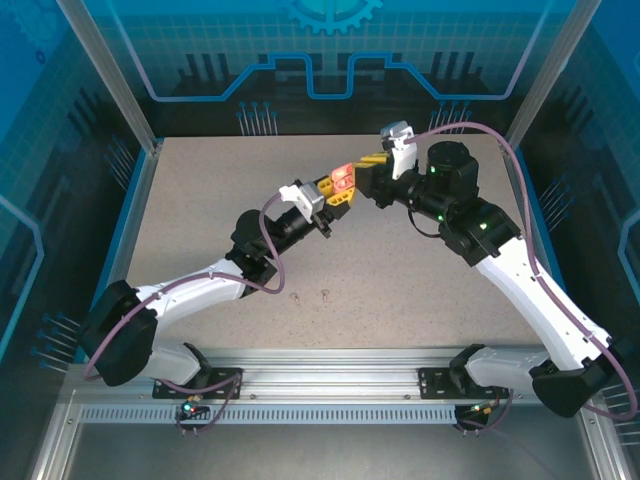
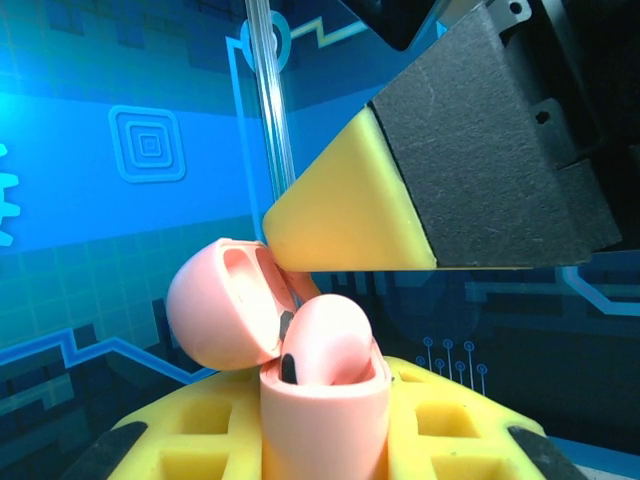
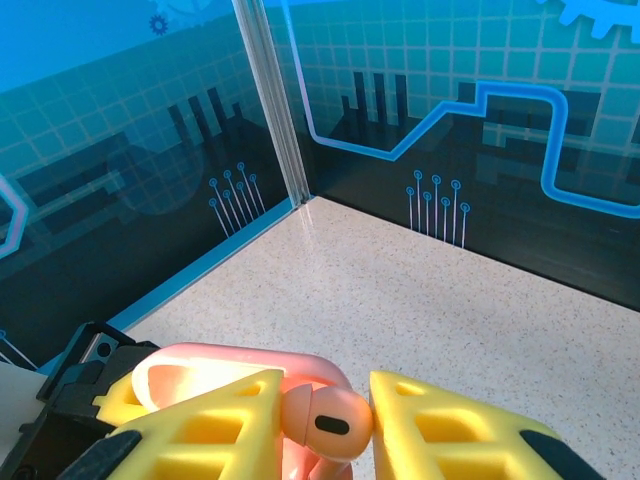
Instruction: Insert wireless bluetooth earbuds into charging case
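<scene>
My left gripper [image 1: 338, 190] is shut on a pink charging case [image 1: 344, 180], held up above the table with its lid [image 2: 215, 310] swung open. A salmon-pink earbud [image 2: 330, 338] sits in the case's mouth, stem down. My right gripper [image 1: 372, 163] meets the case from the right. Its yellow fingers [image 3: 215, 425] are near that earbud [image 3: 330, 422], over the case [image 3: 200, 362]. One right finger [image 2: 340, 225] hangs just above the lid in the left wrist view. Two tiny dark marks are on the table near the front.
The speckled table [image 1: 400, 270] is walled by blue panels with aluminium posts [image 1: 150, 140] at the back corners. Both arms arch over the middle, and a metal rail [image 1: 320, 380] runs along the near edge.
</scene>
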You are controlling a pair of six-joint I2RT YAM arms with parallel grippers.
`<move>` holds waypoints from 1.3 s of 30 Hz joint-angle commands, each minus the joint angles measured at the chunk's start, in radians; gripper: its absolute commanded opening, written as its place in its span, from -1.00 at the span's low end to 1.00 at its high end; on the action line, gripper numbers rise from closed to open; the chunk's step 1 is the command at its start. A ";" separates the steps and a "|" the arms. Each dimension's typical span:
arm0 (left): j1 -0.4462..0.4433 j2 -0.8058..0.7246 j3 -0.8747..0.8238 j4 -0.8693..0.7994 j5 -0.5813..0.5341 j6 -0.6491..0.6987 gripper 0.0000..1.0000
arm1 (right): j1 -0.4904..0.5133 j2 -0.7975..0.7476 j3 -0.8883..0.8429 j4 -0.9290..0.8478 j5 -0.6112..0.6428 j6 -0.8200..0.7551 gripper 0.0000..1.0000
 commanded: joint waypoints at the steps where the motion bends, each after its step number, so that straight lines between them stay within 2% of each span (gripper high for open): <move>1: -0.006 0.002 0.038 0.019 0.011 0.006 -1.00 | 0.009 0.001 -0.014 0.024 -0.015 -0.006 -0.46; 14: -0.010 -0.001 0.039 0.020 0.008 0.008 -1.00 | 0.046 0.001 -0.034 0.006 0.053 -0.129 -0.47; 27: -0.009 0.001 0.039 0.017 0.005 0.010 -1.00 | 0.070 0.000 -0.048 -0.032 0.029 -0.185 -0.43; 39: -0.009 -0.001 0.039 0.015 0.003 0.011 -1.00 | 0.073 0.009 -0.018 -0.107 -0.055 -0.247 -0.44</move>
